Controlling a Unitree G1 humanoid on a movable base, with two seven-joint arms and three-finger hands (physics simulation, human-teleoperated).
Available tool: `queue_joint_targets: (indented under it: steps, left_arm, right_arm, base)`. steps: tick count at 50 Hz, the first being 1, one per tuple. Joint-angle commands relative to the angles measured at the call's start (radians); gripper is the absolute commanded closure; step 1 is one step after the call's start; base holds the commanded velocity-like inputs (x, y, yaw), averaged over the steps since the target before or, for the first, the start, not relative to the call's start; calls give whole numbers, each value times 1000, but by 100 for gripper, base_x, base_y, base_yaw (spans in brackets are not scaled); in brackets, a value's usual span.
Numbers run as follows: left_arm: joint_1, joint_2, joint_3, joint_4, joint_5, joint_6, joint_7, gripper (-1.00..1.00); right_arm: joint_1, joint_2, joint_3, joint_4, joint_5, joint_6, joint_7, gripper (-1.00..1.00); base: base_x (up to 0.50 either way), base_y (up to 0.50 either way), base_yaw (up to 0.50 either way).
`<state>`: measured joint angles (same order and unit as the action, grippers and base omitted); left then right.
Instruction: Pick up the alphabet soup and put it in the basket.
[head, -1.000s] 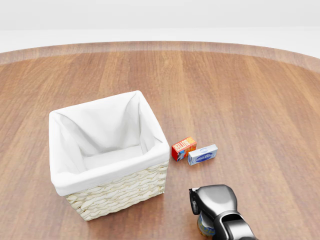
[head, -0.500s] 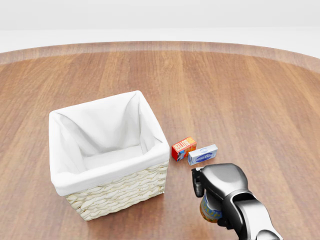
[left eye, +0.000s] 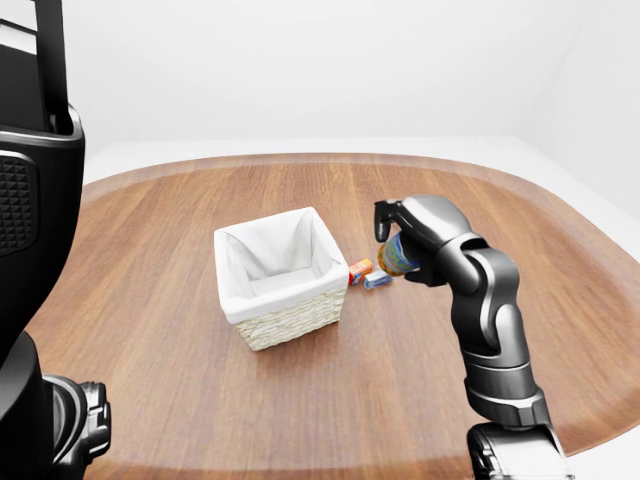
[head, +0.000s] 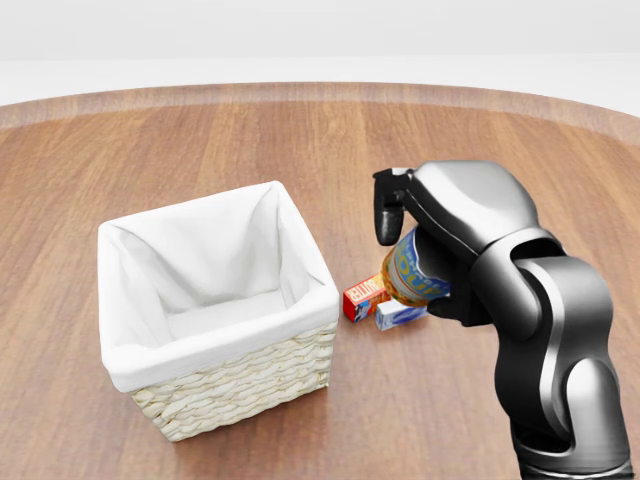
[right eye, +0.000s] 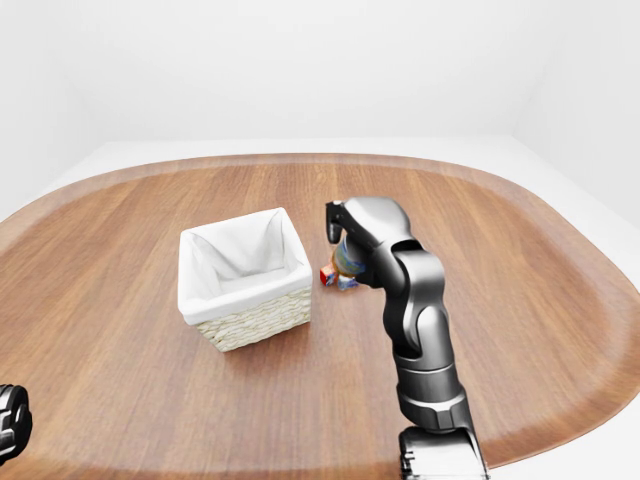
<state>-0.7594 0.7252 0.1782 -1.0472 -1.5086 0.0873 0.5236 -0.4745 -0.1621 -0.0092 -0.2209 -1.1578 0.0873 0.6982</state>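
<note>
The alphabet soup (head: 410, 270), a can with a blue and yellow label, was held clear of the worktop (head: 480, 150) in the right hand (head: 425, 225), whose dark fingers (head: 386, 215) were closed around its upper part. In the head view the can was seen tilted, just right of the basket (head: 215, 320) and partly covering two small boxes on the wood below it: a red box (head: 363, 297) and a blue-and-white box (head: 400, 315), lying side by side and close to the basket's right wall. The basket, woven and pale with a white cloth lining, stood upright with nothing seen inside it.

The grey right arm (left eye: 490, 310) was shown in full only in the eye views, rising from the bottom edge and bending at the elbow toward the can. In the left-eye view a large black part of the robot's body (left eye: 35, 200) filled the left edge, and the left hand (left eye: 75, 435) was seen low in the bottom left corner, well apart from the basket; whether its fingers were open or closed could not be told. In the right-eye view only a dark sliver of that hand appeared at the bottom left.

The worktop was a broad, rounded slab of reddish-brown wood grain. It was surrounded by a plain white floor (right eye: 300, 145) and white walls (right eye: 300, 60).
</note>
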Motion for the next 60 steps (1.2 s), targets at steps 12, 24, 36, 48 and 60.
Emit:
queue_joint_targets:
  steps: [12,24,36,48,60]
  left_arm:
    - [-9,-11,-11,0,3,0,0,-100]
    - [-5,-15,-32,0,30,0,0,-100]
    - [-10,-25,-37,0,37,0,0,-100]
    - [-13,-20,-32,0,27,0,0,-100]
    - [-6,-25,-65,0,75,0,0,-100]
  right_arm:
    - [-572,-3,23,50,47,0,0,96]
    - [-742,92,64,230,25,0,0,95]
    - [-740,173,96,376,7,0,0,95]
    - [-775,223,107,647,28,0,0,95]
    - [-850,267,125,885,46,0,-85,94]
  base:
    - [0,0,0]
    - [0,0,0]
    - [0,0,0]
    - [0,0,0]
    - [0,0,0]
